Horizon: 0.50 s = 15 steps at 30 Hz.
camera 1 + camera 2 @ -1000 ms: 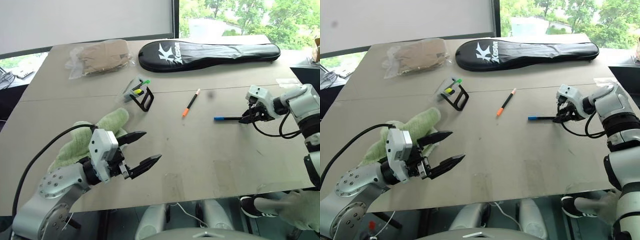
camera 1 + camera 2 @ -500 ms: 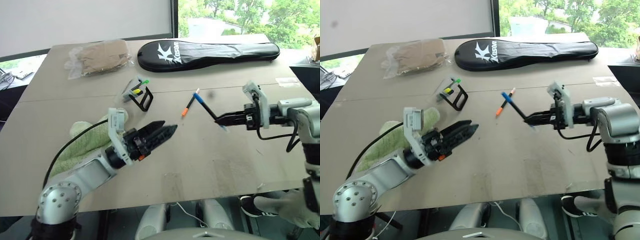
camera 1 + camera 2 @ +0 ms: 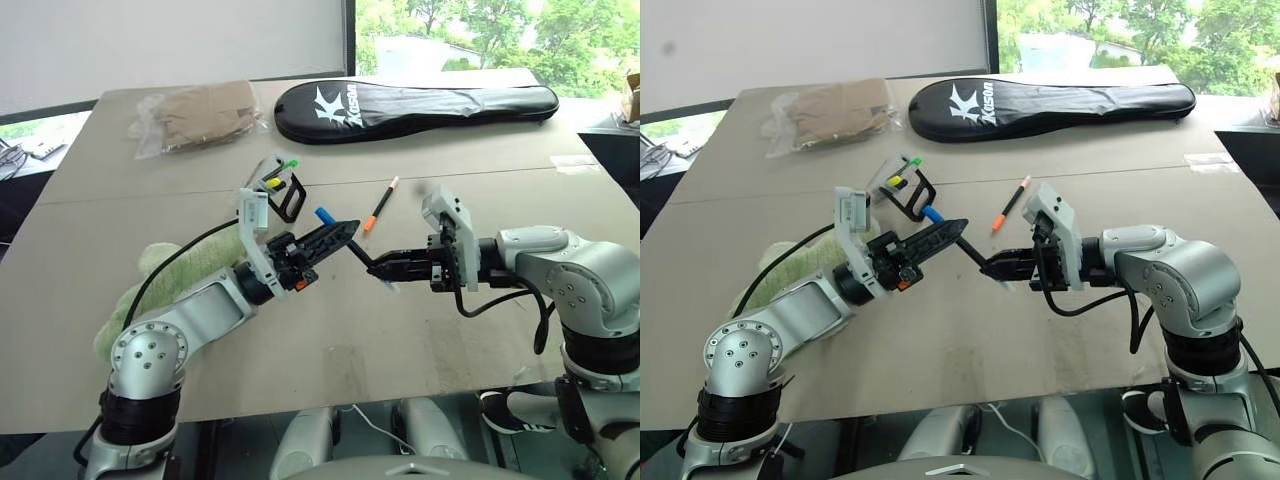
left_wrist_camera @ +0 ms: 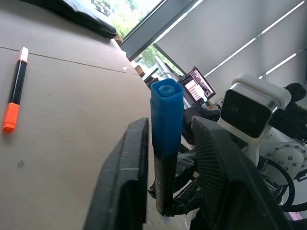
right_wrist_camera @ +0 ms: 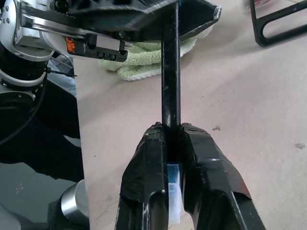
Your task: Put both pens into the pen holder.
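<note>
Right gripper is clamping the blue pen [image 3: 350,247], the left still closing around it; releasing unevenly is, seemingly, risking dropping it short of the pen holder [image 3: 277,184].

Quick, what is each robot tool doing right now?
Left tool: closing around the blue pen.
Right tool: shut on the blue pen's other end.

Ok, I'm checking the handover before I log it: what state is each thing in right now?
blue pen: off the table, between both grippers.
right gripper: shut on the blue pen's dark end.
left gripper: fingers around the pen's blue end.
orange pen: lying flat on the table, untouched.
pen holder: on the table, neither pen in it.
</note>
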Motion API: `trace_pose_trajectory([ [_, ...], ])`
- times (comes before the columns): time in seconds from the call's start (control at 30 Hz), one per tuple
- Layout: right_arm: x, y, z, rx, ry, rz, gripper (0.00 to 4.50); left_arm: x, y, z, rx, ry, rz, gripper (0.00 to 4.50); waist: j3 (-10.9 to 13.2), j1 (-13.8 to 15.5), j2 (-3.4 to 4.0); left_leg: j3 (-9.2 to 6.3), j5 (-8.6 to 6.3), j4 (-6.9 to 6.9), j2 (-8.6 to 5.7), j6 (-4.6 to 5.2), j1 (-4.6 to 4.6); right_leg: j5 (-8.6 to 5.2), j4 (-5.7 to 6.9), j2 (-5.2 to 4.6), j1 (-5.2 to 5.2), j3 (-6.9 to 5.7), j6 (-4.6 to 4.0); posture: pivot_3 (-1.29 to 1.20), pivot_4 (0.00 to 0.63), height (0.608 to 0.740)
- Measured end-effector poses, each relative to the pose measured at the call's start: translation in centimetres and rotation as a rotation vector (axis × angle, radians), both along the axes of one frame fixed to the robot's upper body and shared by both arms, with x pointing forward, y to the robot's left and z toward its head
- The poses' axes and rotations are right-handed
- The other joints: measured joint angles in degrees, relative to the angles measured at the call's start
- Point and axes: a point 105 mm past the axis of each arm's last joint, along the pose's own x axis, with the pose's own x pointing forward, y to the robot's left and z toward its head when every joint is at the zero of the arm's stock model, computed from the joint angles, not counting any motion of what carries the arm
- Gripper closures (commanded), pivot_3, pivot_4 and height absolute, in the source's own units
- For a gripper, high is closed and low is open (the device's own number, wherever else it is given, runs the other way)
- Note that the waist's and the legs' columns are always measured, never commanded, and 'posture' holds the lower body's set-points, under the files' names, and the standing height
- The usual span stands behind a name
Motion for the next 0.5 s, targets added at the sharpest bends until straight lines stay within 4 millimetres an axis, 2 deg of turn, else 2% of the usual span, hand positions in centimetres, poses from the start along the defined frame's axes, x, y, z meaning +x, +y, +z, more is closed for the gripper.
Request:
trace_pose_trajectory([
  [0.1,0.1,0.2,0.1,0.004,-0.030,0.011,4.50,0.0,0.3,0.1,0.002,-0.005,0.015,4.47,0.0,-0.1,0.00,0.00,0.00,-0.01,0.01,0.00,0.00,0.00,0.00,0.01,0.00,0.00,0.00,0.00,0.150,0.740],
  [0.13,0.3,0.4,0.2,0.019,-0.044,0.012,3.56,0.1,0.5,0.2,0.005,-0.017,0.028,4.50,0.0,-0.1,0.00,0.00,0.00,-0.01,0.02,0.00,0.00,0.00,0.00,0.02,0.00,0.01,0.00,0.00,0.150,0.740],
  [0.23,1.0,0.4,0.9,0.095,-0.067,-0.004,2.25,0.0,1.0,1.3,0.020,-0.085,0.060,4.50,0.0,0.0,0.00,0.01,0.00,0.00,0.01,0.00,-0.02,0.00,-0.02,0.02,-0.01,0.01,0.00,0.00,0.150,0.740],
  [0.33,1.2,-0.6,1.7,0.124,-0.126,-0.014,0.93,0.7,2.3,4.5,-0.007,-0.207,0.128,4.50,0.0,0.6,-0.02,-0.08,0.00,0.04,0.01,0.00,-0.07,0.00,-0.03,0.00,0.01,-0.13,0.00,0.00,0.150,0.740],
  [0.4,1.9,-1.5,2.7,0.134,-0.221,-0.057,0.06,1.3,2.7,7.9,0.021,-0.349,0.181,4.50,0.1,1.1,-0.09,-0.12,0.00,0.11,0.01,-0.01,-0.11,0.00,-0.02,0.04,0.01,-0.20,0.00,0.00,0.150,0.740],
  [0.43,2.2,-1.9,3.3,0.128,-0.291,-0.077,0.02,1.4,3.0,10.1,0.063,-0.453,0.224,4.50,0.1,1.2,-0.10,-0.08,0.00,0.08,0.01,-0.01,-0.06,0.00,-0.04,0.04,0.04,-0.23,0.00,0.00,0.150,0.740],
  [0.47,2.4,-2.6,4.1,0.117,-0.381,-0.089,0.02,1.8,3.3,11.9,0.188,-0.585,0.304,4.50,0.1,1.2,-0.09,0.02,0.00,0.01,-0.02,0.00,-0.05,0.00,-0.08,0.03,0.04,-0.27,0.01,0.00,0.150,0.740],
  [0.5,2.4,-2.8,4.3,0.117,-0.399,-0.091,0.02,1.9,3.4,12.1,0.216,-0.609,0.325,4.50,0.0,1.1,-0.08,0.07,0.00,-0.04,-0.02,0.00,-0.01,0.00,-0.10,0.03,0.04,-0.23,0.02,0.00,0.150,0.740],
])
